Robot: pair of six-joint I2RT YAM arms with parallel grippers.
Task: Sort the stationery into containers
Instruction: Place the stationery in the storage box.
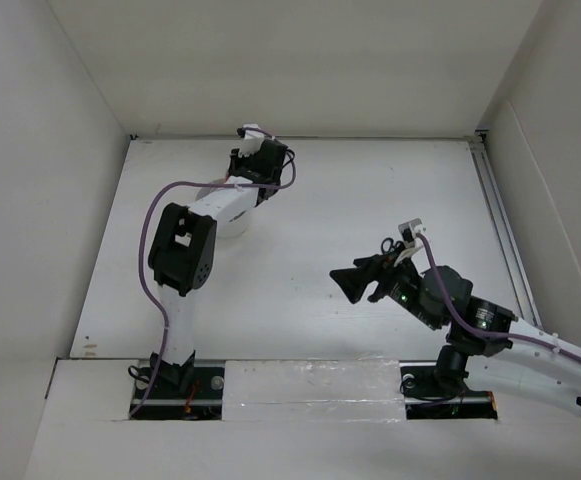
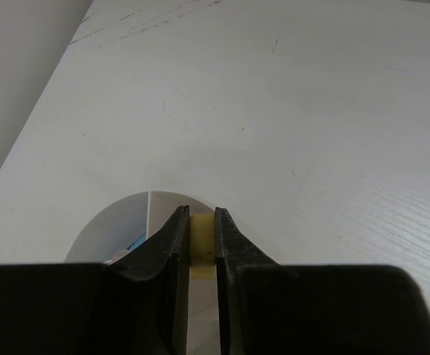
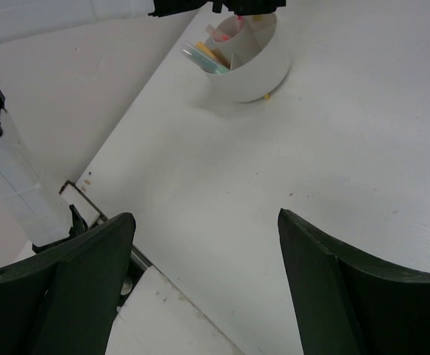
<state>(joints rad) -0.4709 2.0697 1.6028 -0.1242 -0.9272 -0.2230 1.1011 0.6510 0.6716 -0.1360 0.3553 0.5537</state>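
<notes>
The left gripper (image 2: 201, 220) pinches a small pale yellow eraser cube (image 2: 201, 245) between its fingertips, low in the centre of the left wrist view. Just under it sits the round white cup (image 2: 115, 225), its dividers showing and a blue piece (image 2: 135, 242) in one compartment. In the overhead view the cup lies upper left. The right gripper (image 3: 206, 218) is spread wide and holds nothing, above bare table (image 3: 333, 148) at centre right.

White cup (image 3: 257, 74), pale yellow eraser (image 2: 201, 241), white table (image 1: 370, 200), purple cable (image 1: 149, 232)
</notes>
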